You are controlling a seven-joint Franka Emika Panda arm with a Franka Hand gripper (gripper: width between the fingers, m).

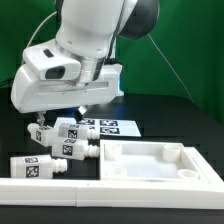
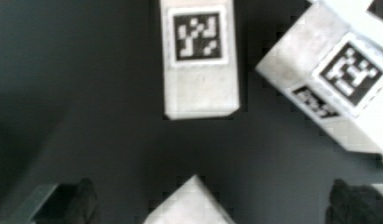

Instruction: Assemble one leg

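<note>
Down at the wrist, the gripper (image 2: 214,200) gapes wide, its dark fingertips (image 2: 72,203) clasping nothing. Just ahead on the black table (image 2: 63,100) lies the leg (image 2: 197,62), its black-and-white square tag facing up. A second leg (image 2: 341,78) sits tilted beside it, apart, its small print too blurred to read. Only the exterior view shows the tagged marker board (image 1: 112,127), the white panel (image 1: 150,162) and another leg (image 1: 36,167) at that view's left.

One leg (image 2: 198,60) and a second leg (image 2: 339,75), blurred, edge-cropped
</note>
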